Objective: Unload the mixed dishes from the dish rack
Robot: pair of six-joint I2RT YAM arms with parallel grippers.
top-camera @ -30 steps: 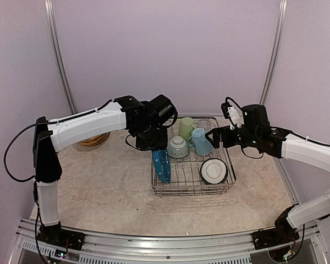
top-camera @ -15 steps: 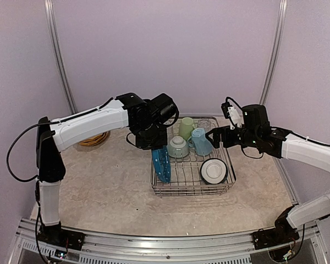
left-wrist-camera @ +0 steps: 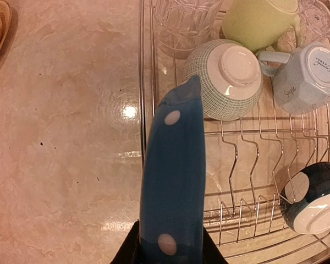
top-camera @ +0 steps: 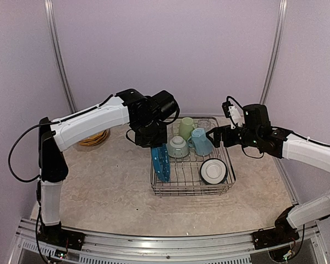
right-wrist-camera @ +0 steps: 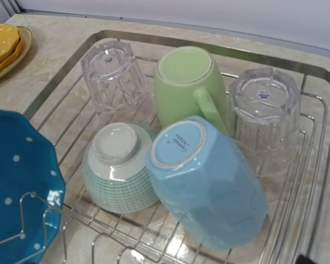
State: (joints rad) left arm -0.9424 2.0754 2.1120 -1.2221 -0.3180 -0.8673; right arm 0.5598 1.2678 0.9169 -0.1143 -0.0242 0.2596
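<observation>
At far left, off the rack, a stack of yellow and orange round plates (top-camera: 93,138) lies on the table, too overlapped to count. Next, the left gripper (top-camera: 154,144) is clamped on the top rim of the one blue white-dotted ceramic plate (left-wrist-camera: 173,181). It stands on edge at the left end of the rectangular silver wire dish rack (top-camera: 192,191), its long axis hanging straight down from the fingers, so a straight lift should clear the dividers. Rightward in the rack are two upturned clear glasses (right-wrist-camera: 114,77), one green-checked bowl (right-wrist-camera: 118,170), one pale green mug (right-wrist-camera: 187,82), one light blue mug (right-wrist-camera: 209,181) and one dark blue and white bowl (top-camera: 213,170). The right gripper (top-camera: 217,136) hovers just right of the blue mug; its jaws are wide open.
</observation>
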